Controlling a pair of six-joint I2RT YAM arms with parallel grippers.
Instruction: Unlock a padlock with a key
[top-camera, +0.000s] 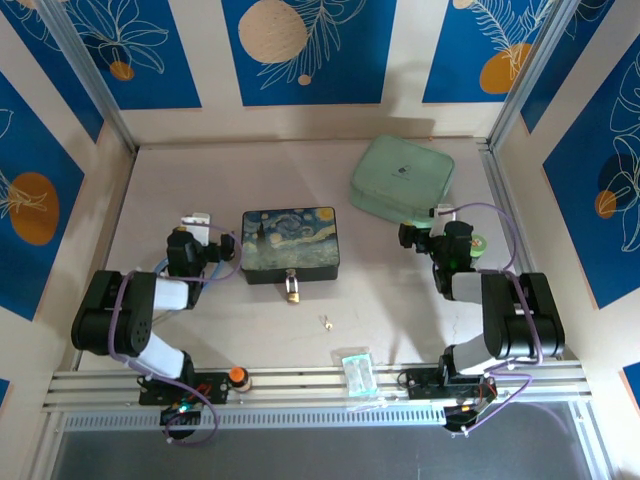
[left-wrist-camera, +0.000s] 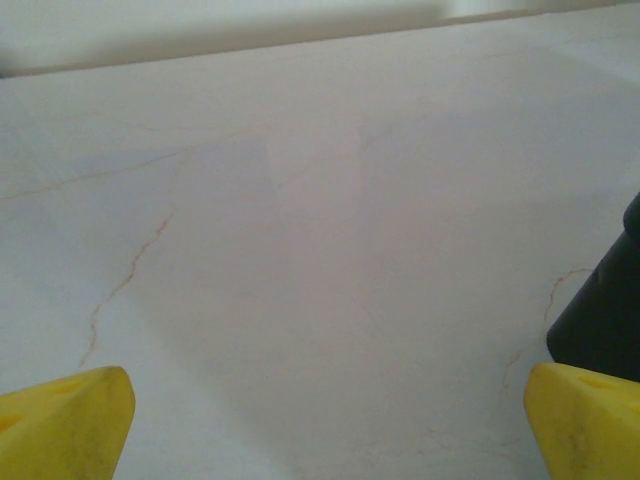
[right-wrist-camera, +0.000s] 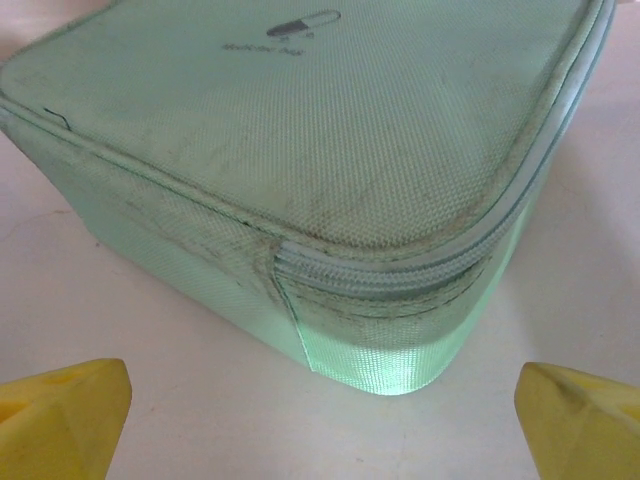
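1. Left end effector (left-wrist-camera: 320, 425) is spread wide and empty over bare tabletop (left-wrist-camera: 300, 200). The right end effector (right-wrist-camera: 320, 420), equally wide and empty, faces a green pouch (right-wrist-camera: 300, 130).
2. The key (top-camera: 326, 322) lies near-left of the right end effector, probably the closer arm; its axis is too small to read.
3. The padlock (top-camera: 291, 291) hangs at the painted box's (top-camera: 290, 240) near side, closer to the left arm.
4. The top camera gives key and padlock; the wrist cameras give finger spread.

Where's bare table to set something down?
Free: the far strip between the Starry-Night painted box and back wall, left of the mint-green zipped pouch. Crowded: near centre, around the small brass padlock, tiny metal key and clear plastic packet.
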